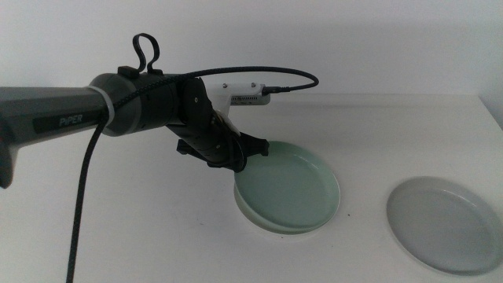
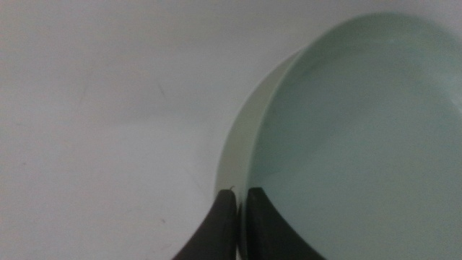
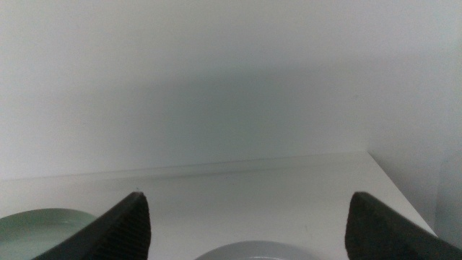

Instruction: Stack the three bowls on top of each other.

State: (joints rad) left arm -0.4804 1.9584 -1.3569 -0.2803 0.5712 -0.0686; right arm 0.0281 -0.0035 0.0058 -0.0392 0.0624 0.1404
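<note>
Mint bowl point(image 1: 292, 189) pinched by left pincer point(image 1: 236, 157), grey bowl point(image 1: 444, 224) apart

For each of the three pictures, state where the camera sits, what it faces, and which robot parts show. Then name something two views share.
Middle view: above the table, looking forward and down; left arm reaches the mint green bowl, grey bowl beside.
Left wrist view: on the left arm, close on the mint bowl's rim; left gripper pinches it, a white rim beneath.
Right wrist view: high above the table, facing the wall; right gripper open.
Shared: the mint green bowl.
</note>
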